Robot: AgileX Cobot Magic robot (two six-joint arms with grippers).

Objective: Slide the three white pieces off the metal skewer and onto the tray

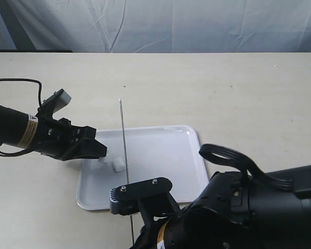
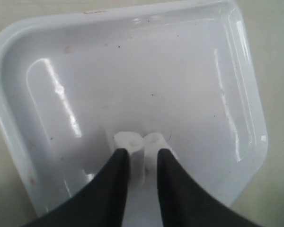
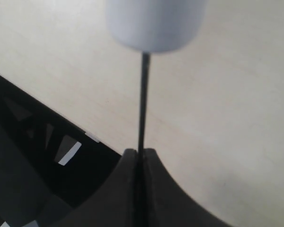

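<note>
The white tray (image 1: pixel 166 155) lies on the beige table. A thin metal skewer (image 1: pixel 123 129) runs across its left part, and my right gripper (image 3: pixel 141 152) is shut on the skewer's (image 3: pixel 143 104) near end. One white piece (image 3: pixel 154 21) is threaded on the rod; in the exterior view this piece (image 1: pixel 118 165) hangs over the tray. Two more white pieces (image 2: pixel 128 141) (image 2: pixel 157 140) stand side by side on the tray floor (image 2: pixel 180 71). My left gripper (image 2: pixel 143 153) hovers right at them, its fingers slightly apart and straddling the seam between the two. In the exterior view the left gripper (image 1: pixel 102 152) is over the tray's left side.
The right arm's black body (image 1: pixel 249 212) fills the lower right and covers the tray's near right corner. The left arm (image 1: pixel 26 132) reaches in from the left edge with a cable behind it. A white curtain hangs beyond the table's far edge.
</note>
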